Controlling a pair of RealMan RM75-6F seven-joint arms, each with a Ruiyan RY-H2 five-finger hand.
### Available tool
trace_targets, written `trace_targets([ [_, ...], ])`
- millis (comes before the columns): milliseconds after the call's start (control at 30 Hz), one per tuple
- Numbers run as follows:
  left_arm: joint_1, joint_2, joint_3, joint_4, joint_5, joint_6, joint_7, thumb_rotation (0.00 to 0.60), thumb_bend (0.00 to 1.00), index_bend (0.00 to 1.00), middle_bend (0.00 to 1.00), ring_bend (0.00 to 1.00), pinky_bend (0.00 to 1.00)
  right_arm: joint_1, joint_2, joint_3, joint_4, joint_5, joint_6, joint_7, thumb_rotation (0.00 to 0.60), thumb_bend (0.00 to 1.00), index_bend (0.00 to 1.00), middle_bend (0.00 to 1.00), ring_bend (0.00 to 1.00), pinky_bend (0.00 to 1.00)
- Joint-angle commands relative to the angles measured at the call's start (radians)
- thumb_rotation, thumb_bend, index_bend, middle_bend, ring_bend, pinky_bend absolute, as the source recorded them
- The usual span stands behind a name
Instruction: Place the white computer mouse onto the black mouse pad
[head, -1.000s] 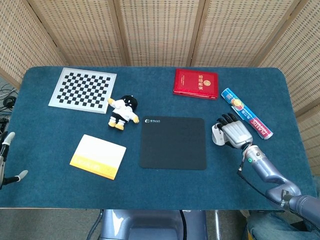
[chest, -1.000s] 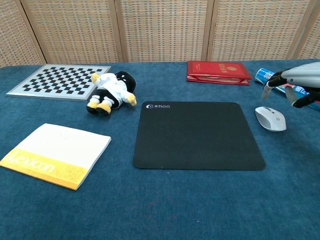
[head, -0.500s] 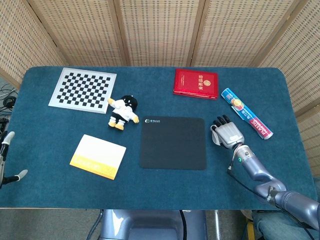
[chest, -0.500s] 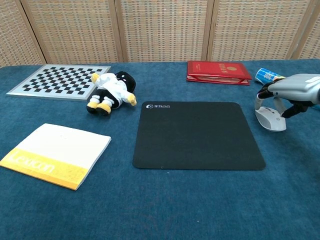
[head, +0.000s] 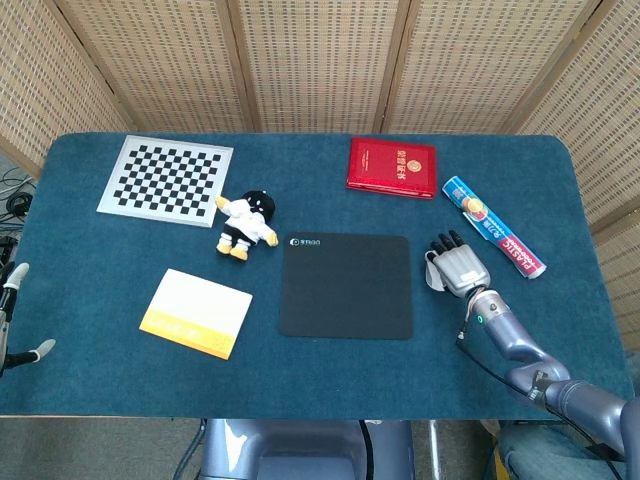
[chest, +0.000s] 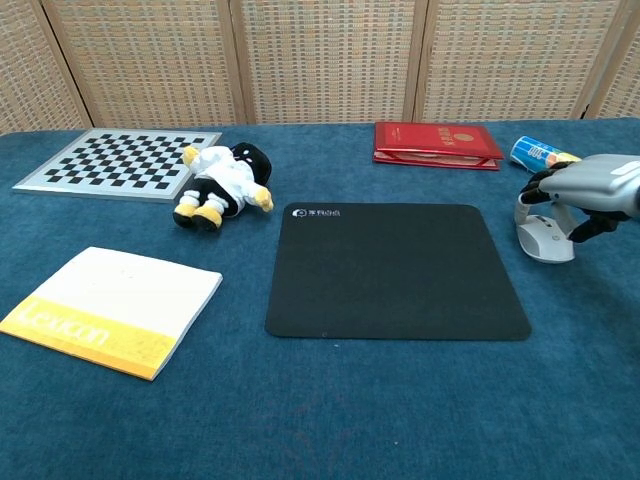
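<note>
The left hand (head: 12, 318) shows only at the far left edge of the head view, off the table (head: 100, 380) and well away from the pad (head: 346, 286); its pale fingers stand apart with nothing between them. On the blue cloth, up and left of the pad, lies a checkerboard (head: 166, 180). Below that, left of the pad, a white and yellow booklet (head: 196, 312) lies flat (the chest view shows "Lexicon" printed along its yellow band). A small doll (head: 245, 225) in a white shirt lies just off the pad's top left corner, near it but apart. The black pad sits in the middle of the table, bare on top. Beyond it, toward the screen, lies a red book (head: 392, 166). Right of the pad, just off its right edge and still on the cloth, rests the white mouse (chest: 543, 239). The right hand (head: 457, 269) lies over the mouse, fingers curled down around its sides; in the chest view a pale fingertip touches the mouse's left flank, though whether the hold is firm I cannot tell. Farther right of the pad, a blue tube (head: 493, 227) lies slantwise, apart from the hand.
</note>
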Motion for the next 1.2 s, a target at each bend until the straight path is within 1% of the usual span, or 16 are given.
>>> trace_targets([
  [33, 0.000, 0.000, 0.000, 0.000, 0.000, -0.001, 0.000, 0.600, 0.03, 0.00, 0.00, 0.00, 0.00, -0.003, -0.004, -0.012, 0.016, -0.007, 0.012, -0.018, 0.600, 1.00, 0.26, 0.17, 0.00, 0.03],
  [133, -0.003, 0.000, 0.001, -0.001, -0.001, -0.004, 0.004, 0.600, 0.03, 0.00, 0.00, 0.00, 0.00, -0.009, 0.004, -0.016, 0.019, -0.004, 0.019, -0.020, 0.600, 1.00, 0.26, 0.17, 0.00, 0.03],
  [333, -0.004, -0.003, 0.002, -0.003, -0.001, -0.003, 0.012, 0.600, 0.03, 0.00, 0.00, 0.00, 0.00, -0.010, 0.011, -0.006, 0.003, -0.015, 0.031, 0.032, 0.600, 1.00, 0.26, 0.17, 0.00, 0.04],
  [500, -0.005, -0.003, 0.003, -0.005, -0.001, -0.003, 0.016, 0.600, 0.03, 0.00, 0.00, 0.00, 0.00, -0.004, -0.004, 0.003, 0.015, -0.022, 0.043, 0.052, 0.600, 1.00, 0.26, 0.17, 0.00, 0.04],
  [700, -0.004, -0.002, 0.003, -0.005, -0.003, -0.002, 0.014, 0.600, 0.03, 0.00, 0.00, 0.00, 0.00, 0.008, -0.027, 0.010, 0.045, -0.003, 0.024, 0.049, 0.600, 1.00, 0.27, 0.17, 0.00, 0.04],
  [967, -0.002, 0.001, 0.002, -0.004, -0.005, 0.002, 0.004, 0.600, 0.03, 0.00, 0.00, 0.00, 0.00, 0.016, -0.028, -0.003, 0.056, 0.038, -0.012, -0.019, 0.600, 1.00, 0.32, 0.21, 0.00, 0.04],
  [1033, -0.001, 0.001, 0.003, -0.004, -0.003, 0.004, 0.003, 0.600, 0.03, 0.00, 0.00, 0.00, 0.00, 0.012, -0.008, -0.011, 0.052, 0.052, -0.012, -0.055, 0.600, 1.00, 0.33, 0.22, 0.00, 0.04],
  [1200, -0.003, 0.002, 0.006, -0.006, 0.001, -0.001, 0.004, 0.600, 0.03, 0.00, 0.00, 0.00, 0.00, 0.002, 0.048, -0.022, -0.006, 0.114, -0.030, -0.118, 0.600, 1.00, 0.39, 0.28, 0.00, 0.04],
])
